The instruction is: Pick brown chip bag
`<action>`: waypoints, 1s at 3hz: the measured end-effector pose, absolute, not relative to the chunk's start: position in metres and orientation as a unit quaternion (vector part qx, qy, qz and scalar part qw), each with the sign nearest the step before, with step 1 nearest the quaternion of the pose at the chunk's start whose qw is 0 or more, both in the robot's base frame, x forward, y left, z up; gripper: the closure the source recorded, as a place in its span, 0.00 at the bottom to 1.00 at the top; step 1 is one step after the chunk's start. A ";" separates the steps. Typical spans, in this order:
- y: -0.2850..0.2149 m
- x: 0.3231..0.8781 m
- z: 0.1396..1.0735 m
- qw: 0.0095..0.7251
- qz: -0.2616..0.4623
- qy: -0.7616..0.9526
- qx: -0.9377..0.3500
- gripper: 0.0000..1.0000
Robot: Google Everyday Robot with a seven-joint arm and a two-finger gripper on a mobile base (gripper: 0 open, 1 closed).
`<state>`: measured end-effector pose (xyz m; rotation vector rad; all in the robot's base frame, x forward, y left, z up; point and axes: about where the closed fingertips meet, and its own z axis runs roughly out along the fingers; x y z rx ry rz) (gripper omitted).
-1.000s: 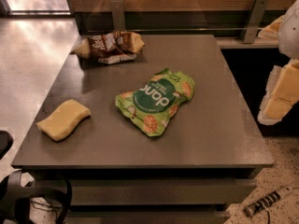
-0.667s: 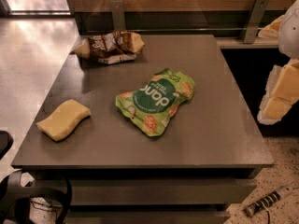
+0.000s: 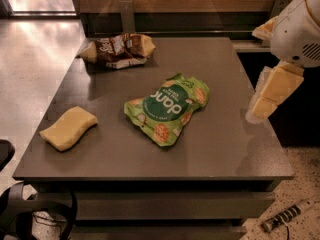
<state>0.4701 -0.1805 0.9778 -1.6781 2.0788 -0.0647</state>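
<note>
– Gripper (image 3: 272, 94) status?
– Hanging off the right side of the table (image 3: 235, 159), outside its rim, low beneath the white arm housing (image 3: 300, 29). No load carried. Fully spread.
– Change over the last second?
– Shifted leftward, toward the table, with more of the arm housing in view than a second ago. No movement elsewhere.
– Inventory, left to right?
– First, pale yellow sponge (image 3: 68, 128) near the front left corner, flat, untouched. Next, brown chip bag (image 3: 117, 49) at the far left corner, crumpled, close to the back edge, same spot as before. Then green pouch (image 3: 167, 109) mid-table, label up, also unmoved. Last, the gripper, beyond the right rim.
– Bearing on the task?
– Judged an opening approach only: no contact, no grasp. Target brown chip bag well apart from the gripper, diagonally across the table, with the green pouch lying roughly between. Long reach to the far left corner yet required.
– Risks?
– Possible brush against the green pouch on a low pass. Crumpled foil likely to slip or fold under a shallow pinch. Recommended: high travel, then descent over the bag's middle.
</note>
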 end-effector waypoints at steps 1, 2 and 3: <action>-0.156 0.491 0.977 0.268 -0.019 0.739 -0.618 0.00; -0.136 0.514 0.987 0.318 -0.037 0.730 -0.604 0.00; -0.135 0.517 0.986 0.319 -0.038 0.729 -0.604 0.00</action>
